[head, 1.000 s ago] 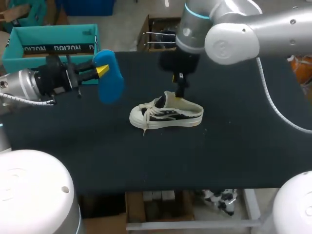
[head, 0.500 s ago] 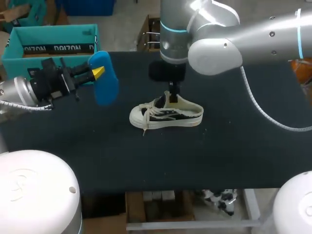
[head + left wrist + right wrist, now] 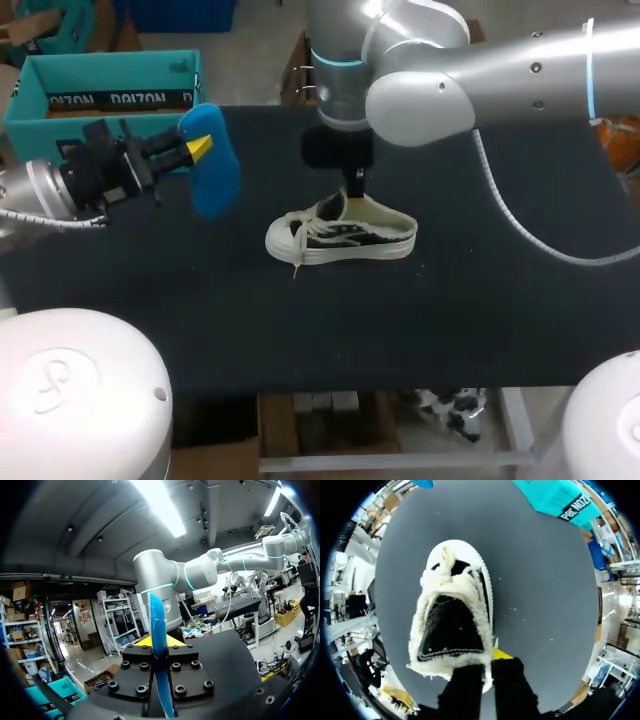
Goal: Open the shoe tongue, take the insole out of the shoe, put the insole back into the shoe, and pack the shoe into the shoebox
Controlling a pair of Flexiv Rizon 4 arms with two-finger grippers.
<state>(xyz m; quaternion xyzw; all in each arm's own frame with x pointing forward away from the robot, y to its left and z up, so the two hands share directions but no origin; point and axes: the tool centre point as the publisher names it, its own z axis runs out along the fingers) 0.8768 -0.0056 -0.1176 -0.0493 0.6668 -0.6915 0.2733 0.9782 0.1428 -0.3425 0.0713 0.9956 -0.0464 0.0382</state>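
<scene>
A white and black shoe (image 3: 340, 235) lies on its sole in the middle of the dark table, toe pointing left. Seen from the right wrist, the shoe (image 3: 455, 615) gapes open with a fleecy rim. My right gripper (image 3: 352, 192) comes down on the far rim beside the tongue. One finger is inside and one outside, so the right gripper (image 3: 487, 662) is shut on the shoe's collar wall. Over the table's left side, my left gripper (image 3: 200, 147) is shut on the blue insole (image 3: 212, 165). In the left wrist view the insole (image 3: 158, 630) stands edge-on between the fingers of the left gripper (image 3: 159, 641).
The teal shoebox (image 3: 100, 95) stands open at the back left corner of the table, behind my left arm; the same shoebox (image 3: 565, 500) shows beyond the shoe's toe in the right wrist view. Bare tabletop (image 3: 470, 300) stretches in front of and to the right of the shoe.
My right gripper has shifted slightly left along the shoe's rim and its fingers have closed onto the collar. The left gripper with the insole has drifted a little left.
</scene>
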